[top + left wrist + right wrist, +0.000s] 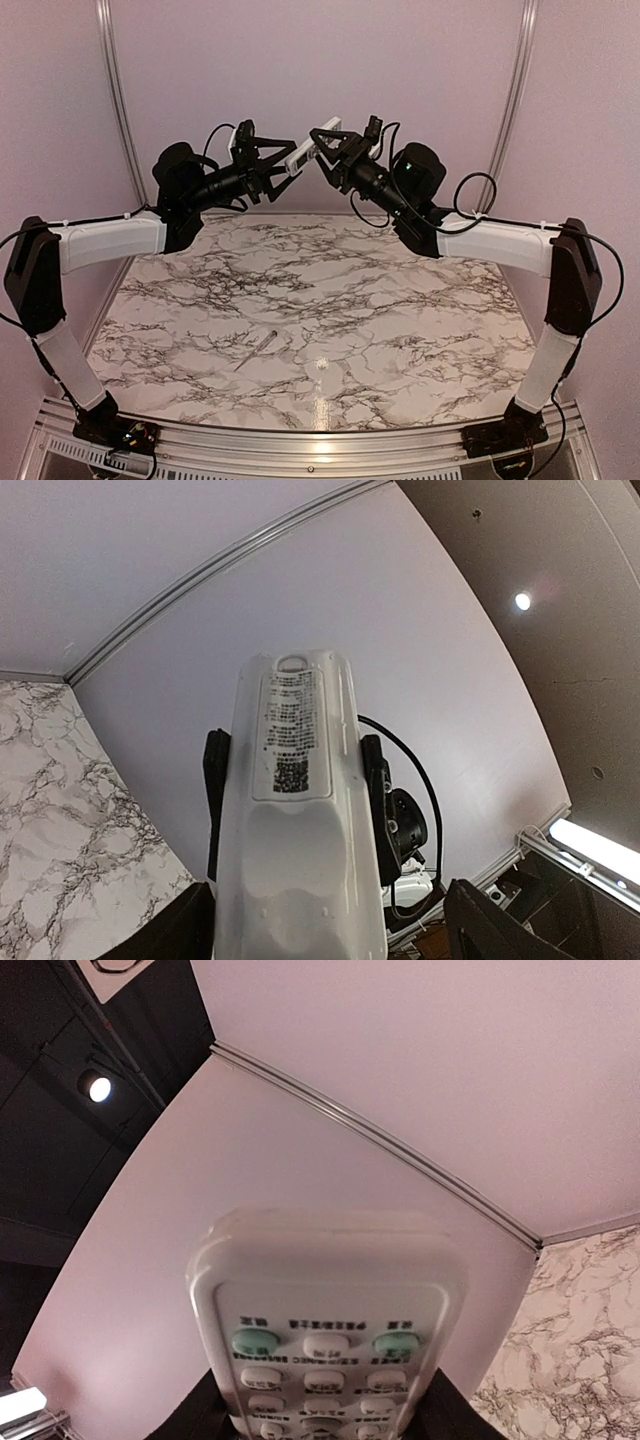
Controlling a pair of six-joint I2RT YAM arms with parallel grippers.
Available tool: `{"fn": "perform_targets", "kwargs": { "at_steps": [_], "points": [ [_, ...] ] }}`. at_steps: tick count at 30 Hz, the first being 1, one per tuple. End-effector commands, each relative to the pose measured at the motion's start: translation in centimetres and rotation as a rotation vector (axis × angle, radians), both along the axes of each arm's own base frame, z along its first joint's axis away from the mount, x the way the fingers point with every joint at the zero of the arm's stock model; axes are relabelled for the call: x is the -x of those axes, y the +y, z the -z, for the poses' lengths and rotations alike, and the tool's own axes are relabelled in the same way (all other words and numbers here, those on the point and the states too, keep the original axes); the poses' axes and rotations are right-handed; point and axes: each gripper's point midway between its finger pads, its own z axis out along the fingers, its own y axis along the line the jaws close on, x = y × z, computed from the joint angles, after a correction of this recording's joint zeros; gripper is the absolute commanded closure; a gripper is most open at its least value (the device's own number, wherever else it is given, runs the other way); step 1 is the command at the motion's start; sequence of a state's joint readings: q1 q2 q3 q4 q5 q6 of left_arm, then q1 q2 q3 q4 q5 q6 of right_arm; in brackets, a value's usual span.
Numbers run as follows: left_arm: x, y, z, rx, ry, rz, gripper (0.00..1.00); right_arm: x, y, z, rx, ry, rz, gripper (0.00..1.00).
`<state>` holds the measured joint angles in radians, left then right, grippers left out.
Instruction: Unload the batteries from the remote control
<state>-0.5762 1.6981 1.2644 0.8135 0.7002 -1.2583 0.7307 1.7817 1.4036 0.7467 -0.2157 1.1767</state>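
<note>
The small white oblong plastic remote control [306,152] is held aloft between both arms, well above the marbled counter [400,330]. The left jaws [283,166] and right jaws [322,155] each close on one end. The left wrist view shows its labelled back; the right wrist view shows buttons. Only the overhead view shows a thin pale grey stick [257,350] on the counter.

Each arm has a black base bracket, white boxy link shells joined by black elbow housings, and a black motor block at the wrist. The left gripper [285,165] and right gripper [322,160] are black. Thin black cables loop alongside the forearms.
</note>
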Motion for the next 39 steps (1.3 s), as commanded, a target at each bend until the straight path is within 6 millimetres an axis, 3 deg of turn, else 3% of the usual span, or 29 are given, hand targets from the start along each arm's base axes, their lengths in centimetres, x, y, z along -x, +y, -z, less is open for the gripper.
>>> {"fn": "perform_targets", "kwargs": {
  "at_steps": [1,12,16,23,27,30,34,36,38,39],
  "points": [
    [0.5,-0.6,-1.5,0.015,-0.031,0.055,0.18,1.0,-0.1,-1.7,0.003,-0.055,0.007,0.81],
    [0.2,-1.5,-0.8,0.002,-0.010,0.079,0.32,1.1,0.3,-1.7,0.011,-0.067,0.008,0.81],
    [0.3,-1.8,-0.6,-0.003,-0.005,0.091,0.47,1.1,0.3,-1.7,0.020,-0.074,0.014,0.81],
    [0.3,-1.9,-0.4,0.001,0.000,0.088,0.85,1.5,0.7,-1.4,0.043,-0.072,-0.002,0.82],
    [0.5,-1.8,-0.4,0.001,-0.004,0.092,0.95,1.6,0.9,-0.9,0.065,-0.055,-0.013,0.80],
    [0.7,-1.8,-0.6,-0.005,-0.017,0.095,1.00,1.9,1.2,-0.4,0.095,-0.041,-0.038,0.69],
    [0.9,-1.8,-0.4,-0.042,-0.040,0.088,1.00,2.5,2.1,0.3,0.178,-0.042,-0.100,0.43],
    [1.1,-1.8,-0.2,-0.073,-0.067,0.084,1.00,2.6,2.3,0.7,0.229,-0.026,-0.113,0.18],
    [1.4,-1.6,-0.5,-0.097,-0.094,0.073,1.00,2.5,1.7,1.0,0.258,-0.009,-0.104,0.04],
    [1.4,-1.5,-0.5,-0.110,-0.105,0.067,1.00,2.3,1.4,1.3,0.269,0.004,-0.098,0.02]
  ]
}}
